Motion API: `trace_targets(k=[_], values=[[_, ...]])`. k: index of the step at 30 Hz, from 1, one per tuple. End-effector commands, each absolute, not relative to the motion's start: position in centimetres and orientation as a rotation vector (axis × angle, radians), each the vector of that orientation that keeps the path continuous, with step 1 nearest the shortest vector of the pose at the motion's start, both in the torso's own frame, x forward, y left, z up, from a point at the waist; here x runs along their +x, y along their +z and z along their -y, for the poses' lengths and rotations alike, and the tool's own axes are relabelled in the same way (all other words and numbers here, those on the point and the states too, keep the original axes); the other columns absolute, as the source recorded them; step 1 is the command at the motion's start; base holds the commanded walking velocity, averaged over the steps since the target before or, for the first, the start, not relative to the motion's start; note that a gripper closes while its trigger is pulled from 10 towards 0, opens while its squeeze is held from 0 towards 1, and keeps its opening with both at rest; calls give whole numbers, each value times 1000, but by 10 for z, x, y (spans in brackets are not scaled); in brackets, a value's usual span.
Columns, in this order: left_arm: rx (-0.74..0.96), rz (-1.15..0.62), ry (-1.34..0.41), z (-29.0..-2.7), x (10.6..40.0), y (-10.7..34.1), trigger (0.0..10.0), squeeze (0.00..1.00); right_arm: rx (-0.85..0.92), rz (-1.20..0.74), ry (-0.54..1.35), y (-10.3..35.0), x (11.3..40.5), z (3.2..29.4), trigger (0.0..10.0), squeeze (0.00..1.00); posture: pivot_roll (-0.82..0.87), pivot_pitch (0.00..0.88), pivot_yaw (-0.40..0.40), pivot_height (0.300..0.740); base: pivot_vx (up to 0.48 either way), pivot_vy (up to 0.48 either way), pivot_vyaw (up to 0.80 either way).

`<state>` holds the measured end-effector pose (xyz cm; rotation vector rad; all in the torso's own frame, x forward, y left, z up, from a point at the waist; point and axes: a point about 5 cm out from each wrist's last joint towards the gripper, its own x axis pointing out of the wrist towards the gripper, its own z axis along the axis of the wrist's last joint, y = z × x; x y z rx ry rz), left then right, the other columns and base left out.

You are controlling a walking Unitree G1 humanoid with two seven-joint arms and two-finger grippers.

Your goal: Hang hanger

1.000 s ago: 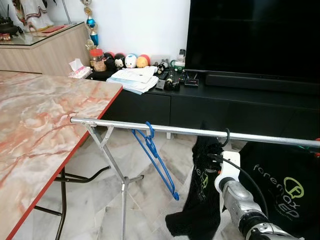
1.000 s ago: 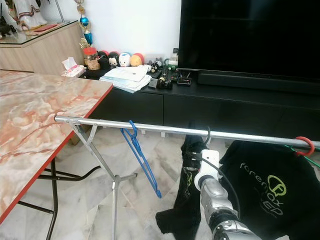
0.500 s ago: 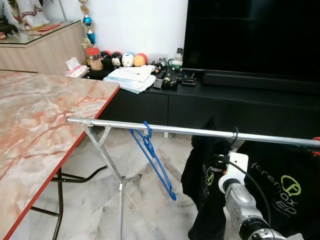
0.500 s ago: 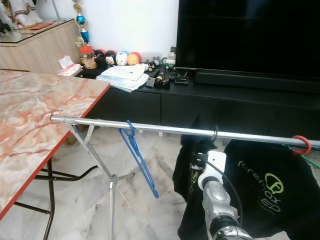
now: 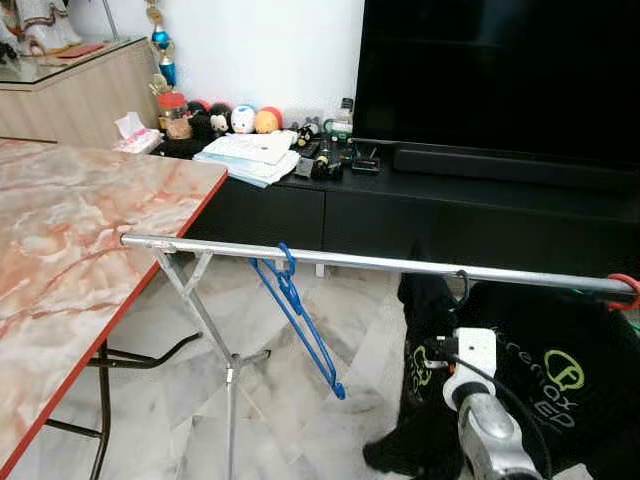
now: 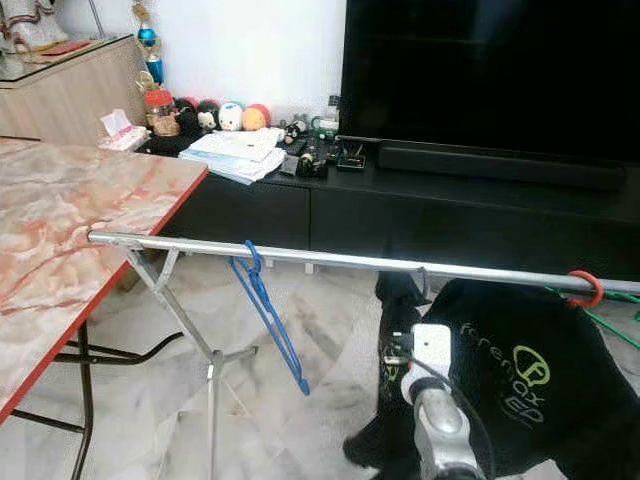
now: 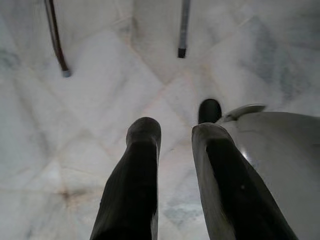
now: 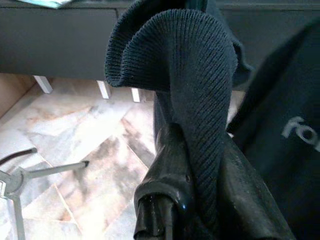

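The left gripper (image 7: 172, 175) is hanging idle over pale marble floor (image 7: 90, 100), its two smooth black fingers slightly parted with nothing between them.

Farther along, a thin blue plastic hanger (image 5: 300, 315) is dangling empty by its hook from the shiny metal rail (image 5: 350, 260), tilted because only the hook is bearing on the tube. The rail is resting on a folding X-shaped stand (image 5: 225, 350) beside the glossy red-veined marble table (image 5: 80, 230).

The right gripper (image 8: 200, 195) is clenching a fold of ribbed dark knit garment (image 8: 185, 65); the soft cloth is bunching up and over the jaws, likely so the arm can steady it while bringing its hanger to the rail. Directly above the jaws, that hanger's dark wire hook (image 5: 461, 285) is in front of the rail, not over it, so the hanging is not yet complete. Just beside the jaws, a black printed shirt (image 5: 560, 370) is draping limply from a red hook (image 5: 626, 286).
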<state>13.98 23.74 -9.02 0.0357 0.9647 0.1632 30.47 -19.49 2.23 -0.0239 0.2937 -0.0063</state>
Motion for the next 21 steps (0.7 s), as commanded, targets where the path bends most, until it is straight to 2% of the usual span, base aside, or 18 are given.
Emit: trace_targets(k=[1, 4, 5, 6, 7, 15, 21], values=[[34, -989, 176, -237, 135, -92, 10000, 0, -35, -224, 1, 33, 310, 194, 0, 0, 106, 0, -2, 740, 0, 0, 0], [46, -997, 157, -230, 138, -94, 10000, 0, -20, -202, -11, 32, 305, 196, 0, 0, 99, 0, 2, 740, 0, 0, 0], [48, -1000, 150, -228, 137, -94, 10000, 0, -23, -193, -14, 32, 304, 195, 6588, 0, 97, 0, 1, 740, 0, 0, 0], [49, -1000, 148, -227, 138, -94, 10000, 0, -15, -186, -16, 33, 303, 195, 7804, 0, 97, 0, 1, 740, 0, 0, 0], [48, -998, 151, -227, 138, -94, 10000, 0, -13, -183, -17, 33, 302, 195, 10000, 0, 98, 0, 2, 740, 0, 0, 0], [49, -993, 144, -228, 140, -93, 10000, 0, -20, -231, -42, 18, 285, 200, 10000, 0, 109, 0, -1, 740, 0, 0, 0], [67, -1007, 154, -255, 127, -90, 10000, 0, -22, -250, -78, 12, 275, 207, 10000, 0, 97, 0, 11, 740, -88, 0, 0]])
